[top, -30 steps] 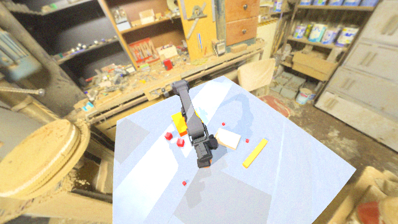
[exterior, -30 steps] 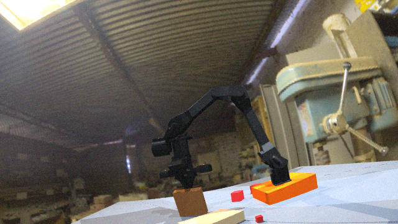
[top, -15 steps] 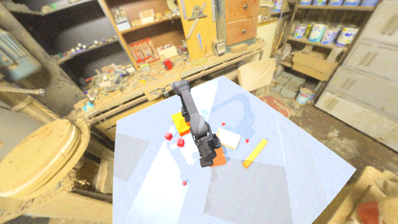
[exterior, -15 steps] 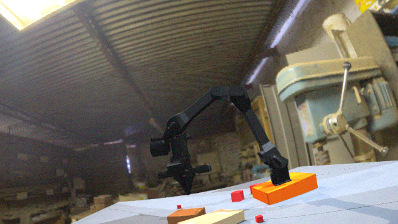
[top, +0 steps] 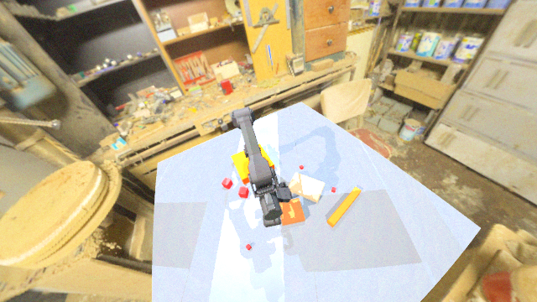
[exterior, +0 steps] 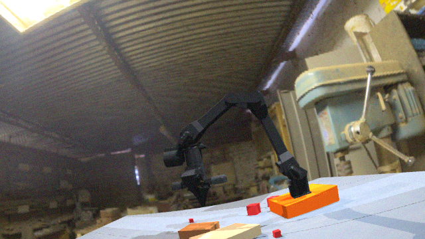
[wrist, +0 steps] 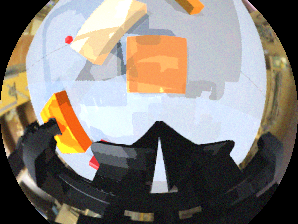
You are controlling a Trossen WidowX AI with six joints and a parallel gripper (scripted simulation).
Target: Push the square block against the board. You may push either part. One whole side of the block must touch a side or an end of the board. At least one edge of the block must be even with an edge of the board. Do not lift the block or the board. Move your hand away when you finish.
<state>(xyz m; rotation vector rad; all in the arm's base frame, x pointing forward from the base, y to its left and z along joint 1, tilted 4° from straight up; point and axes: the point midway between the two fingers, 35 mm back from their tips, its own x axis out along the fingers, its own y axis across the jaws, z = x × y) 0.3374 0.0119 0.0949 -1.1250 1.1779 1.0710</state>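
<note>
The square orange-brown block (top: 294,215) (exterior: 198,228) (wrist: 156,67) lies flat on the table. The cream board (top: 308,187) (exterior: 234,231) (wrist: 111,31) lies flat beside it, turned at an angle to it. One corner of the block is very near the board's long side; whether they touch I cannot tell. A wedge of table and shadow shows between their sides, so no whole side lies against the board. My gripper (exterior: 202,202) (wrist: 159,124) is shut and empty, raised above the table on the block's side away from the orange bar. Its tips are hidden in the top view.
A long orange bar (top: 344,207) (wrist: 194,6) lies beyond the block and board. The arm's base stands on a yellow-orange slab (top: 241,163) (exterior: 312,200) (wrist: 72,131). Two larger red cubes (top: 226,183) (exterior: 253,209) lie near it. Small red cubes (top: 301,167) (top: 333,190) (top: 248,247) lie scattered.
</note>
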